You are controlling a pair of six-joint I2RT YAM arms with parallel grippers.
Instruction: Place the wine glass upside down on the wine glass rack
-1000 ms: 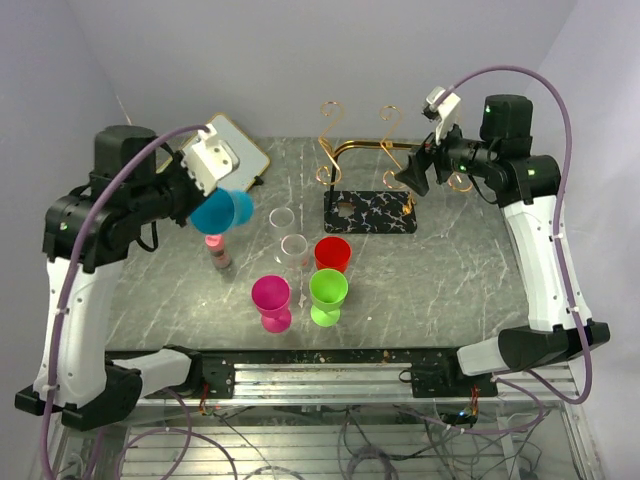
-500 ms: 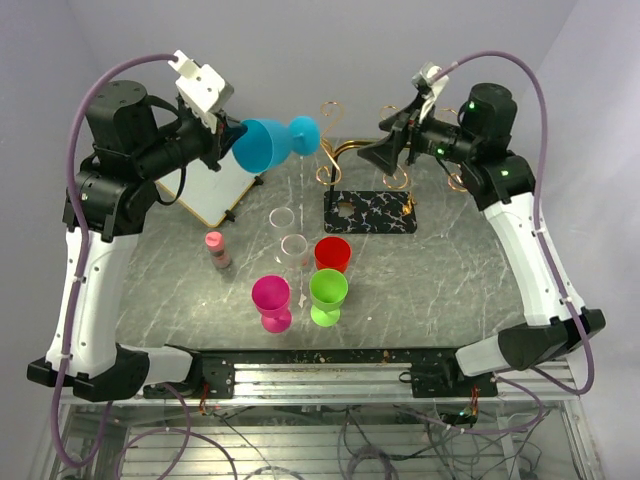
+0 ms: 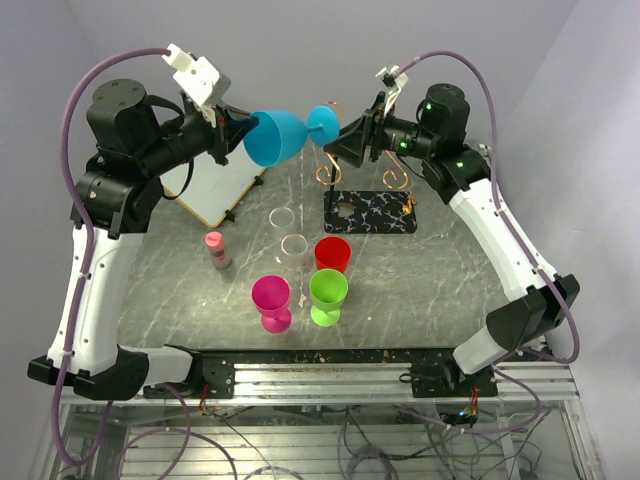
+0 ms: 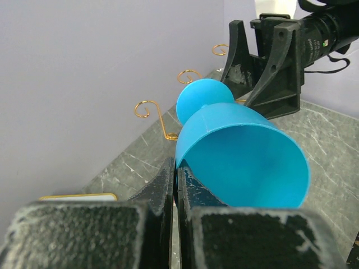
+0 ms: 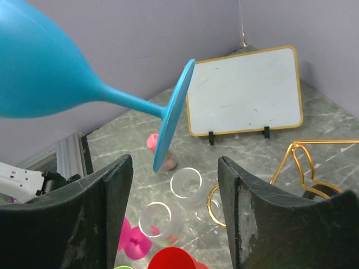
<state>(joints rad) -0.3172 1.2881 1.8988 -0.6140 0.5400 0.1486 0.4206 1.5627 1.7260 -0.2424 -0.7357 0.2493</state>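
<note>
Left claw [image 4: 175, 167]: pinching blue wine glass [image 3: 285, 135] by its rim.
Right claw [image 3: 338, 145]: spread near its foot.
Risk: off-centre closing could lever the glass from that thin rim grip.

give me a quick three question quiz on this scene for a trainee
1. True or false: the blue wine glass is held on its side in the air, with its foot towards the right gripper.
2. Which part of the glass does the left gripper pinch? A the bowl's rim; B the stem; C the foot.
3. How many glasses hang on the wine glass rack?

Key: 1 true; 2 A; 3 none.
</note>
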